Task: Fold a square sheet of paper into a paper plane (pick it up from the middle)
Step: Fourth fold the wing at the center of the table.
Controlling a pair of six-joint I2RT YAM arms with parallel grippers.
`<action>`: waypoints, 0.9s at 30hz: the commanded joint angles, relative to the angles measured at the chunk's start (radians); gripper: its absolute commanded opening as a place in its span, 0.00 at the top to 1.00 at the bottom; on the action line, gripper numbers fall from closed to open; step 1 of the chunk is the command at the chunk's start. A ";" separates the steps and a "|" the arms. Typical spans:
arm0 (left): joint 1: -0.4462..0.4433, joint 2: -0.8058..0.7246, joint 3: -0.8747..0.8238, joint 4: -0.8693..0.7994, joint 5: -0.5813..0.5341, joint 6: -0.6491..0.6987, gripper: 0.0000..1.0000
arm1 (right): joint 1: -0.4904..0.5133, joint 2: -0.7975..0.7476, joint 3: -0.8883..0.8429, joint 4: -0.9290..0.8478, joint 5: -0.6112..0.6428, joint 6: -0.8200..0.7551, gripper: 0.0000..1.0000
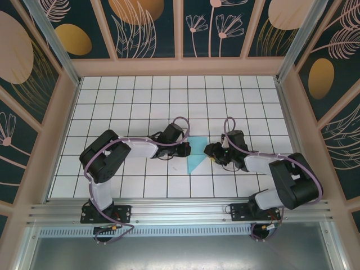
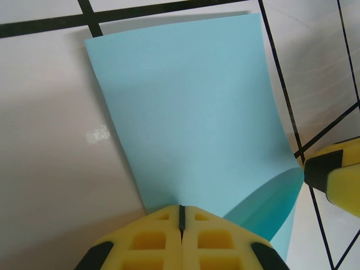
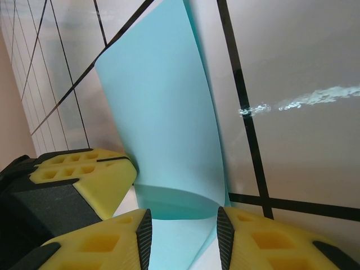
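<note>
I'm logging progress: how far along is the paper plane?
Early. Done: the sheet of paper is folded in half, with one corner bent over into a loose curl. In hand: the left gripper pinches its edge; the right gripper is open around it. Still to do: the rest of the nose, and the wings.

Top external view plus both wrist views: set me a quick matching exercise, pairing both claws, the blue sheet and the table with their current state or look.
1. left claw
2. right claw
3. square sheet of paper
4. table

A. white tiles, black lines
B. open, straddling the paper's curl
C. shut on the paper's edge
D. light blue, folded in half, one corner bent over into a curl

Pairs: 1-C, 2-B, 3-D, 4-A.
</note>
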 commanded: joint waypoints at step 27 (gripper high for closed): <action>-0.001 -0.003 -0.005 -0.068 -0.016 0.000 0.95 | 0.015 -0.016 -0.036 0.027 0.038 0.050 0.62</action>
